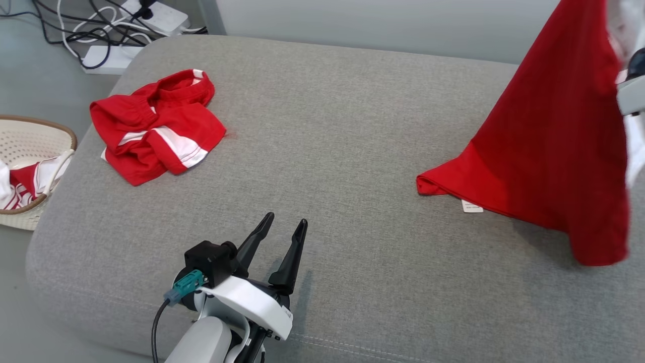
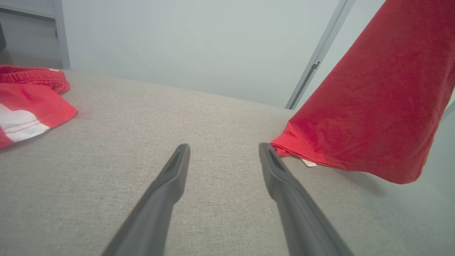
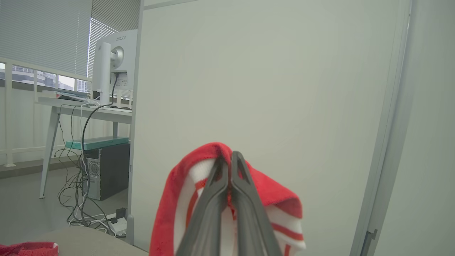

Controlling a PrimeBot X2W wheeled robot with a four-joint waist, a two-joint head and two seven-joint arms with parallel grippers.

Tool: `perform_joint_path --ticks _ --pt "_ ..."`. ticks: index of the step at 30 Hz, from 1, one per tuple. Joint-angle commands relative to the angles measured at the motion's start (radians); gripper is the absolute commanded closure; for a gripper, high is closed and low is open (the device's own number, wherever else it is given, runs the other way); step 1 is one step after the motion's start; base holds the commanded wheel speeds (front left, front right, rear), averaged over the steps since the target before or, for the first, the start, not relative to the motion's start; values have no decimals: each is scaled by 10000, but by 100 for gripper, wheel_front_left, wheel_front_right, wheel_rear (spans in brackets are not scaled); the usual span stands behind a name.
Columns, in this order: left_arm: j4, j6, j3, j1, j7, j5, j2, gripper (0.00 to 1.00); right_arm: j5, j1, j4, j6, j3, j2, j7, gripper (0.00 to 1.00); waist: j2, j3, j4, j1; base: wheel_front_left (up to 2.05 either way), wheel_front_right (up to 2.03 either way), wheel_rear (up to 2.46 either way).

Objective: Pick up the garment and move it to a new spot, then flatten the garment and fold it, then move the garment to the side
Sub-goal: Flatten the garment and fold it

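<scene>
Two dark fingers of the right gripper (image 3: pixel 231 156) were pressed together, clamped on a fold of the garment (image 3: pixel 170 199), red cloth with white stripes that bunched over and around the fingertips. From that grip the garment (image 1: pixel 544 141) hung down as a wide red sheet. Its lower corner on the side toward the left gripper lay on the grey cushion (image 1: pixel 352 126), with a small white tag (image 1: pixel 472 206) peeking out at the hem. The other lower corner seemed to hang just clear of the fabric, above its own shadow. Beyond the right gripper's fingertips stood a pale wall (image 3: pixel 266 71), and off to one side of it a desk (image 3: pixel 85 110) carried a monitor (image 3: pixel 113 57).

The left gripper (image 1: pixel 286 219) held its fingers apart with nothing between them, low over the cushion. In its wrist view the hanging garment (image 2: pixel 373 106) was ahead and to the right of the fingers, its resting corner near the right fingertip but not touching it. Ahead and to the left, well apart from that gripper, a second red garment (image 1: pixel 156 126) with white bands lay crumpled on the cushion. Farther left, off the cushion's edge, a pale basket (image 1: pixel 50 123) held more red-and-white cloth. Cables (image 1: pixel 101 30) lay on the floor beyond the cushion's far corner.
</scene>
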Motion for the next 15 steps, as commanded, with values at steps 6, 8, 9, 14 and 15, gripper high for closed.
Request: perform_joint_path --ticks 6,8,9,14,15 --pt "-66 -38 200 -20 -101 -162 73 0 -380 65 1816 40 445 169 206 100 0 132 251 0 0 0 0" --pt "-18 -38 143 -36 -101 -233 73 0 -438 6 2618 40 601 310 209 100 0 223 270 0 0 0 0" --pt "6 -38 76 -52 -101 -266 73 0 -562 -56 3107 40 646 354 244 100 0 292 274 0 0 0 0" --pt "110 -38 -442 -296 -101 -492 72 0 -889 -493 5526 40 114 648 -43 0 0 572 446 0 0 0 0" --pt "116 -38 -497 -325 -101 -524 72 0 -917 -562 5771 40 111 690 -235 0 0 604 450 0 0 0 0"
